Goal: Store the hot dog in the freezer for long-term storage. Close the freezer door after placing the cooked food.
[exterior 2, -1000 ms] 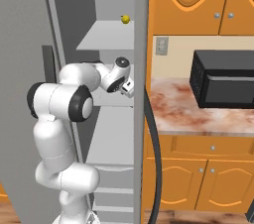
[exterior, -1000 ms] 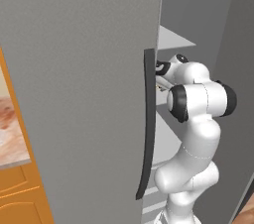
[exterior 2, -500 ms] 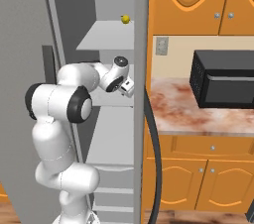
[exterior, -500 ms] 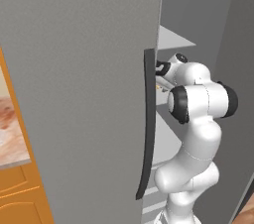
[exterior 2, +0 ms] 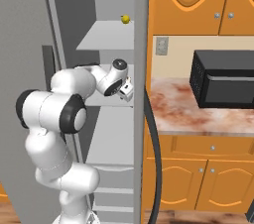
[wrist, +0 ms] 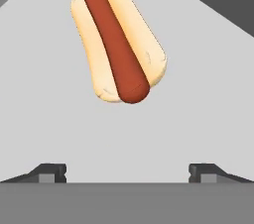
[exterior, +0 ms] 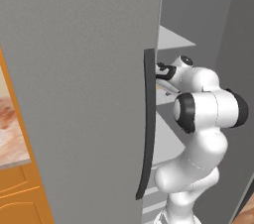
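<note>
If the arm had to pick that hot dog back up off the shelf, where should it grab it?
Probably across the middle of the hot dog, fingers on the bun's two long sides, coming from above. It lies flat on the white shelf, sausage up, so the ends give less hold.

My three views are rendered under bright, even, diffuse light with no visible source, glare or blur. Focus is sharp edge to edge, without distortion. The hot dog [wrist: 117,39] casts almost no shadow on my hand view's pale shelf [wrist: 198,99].
</note>
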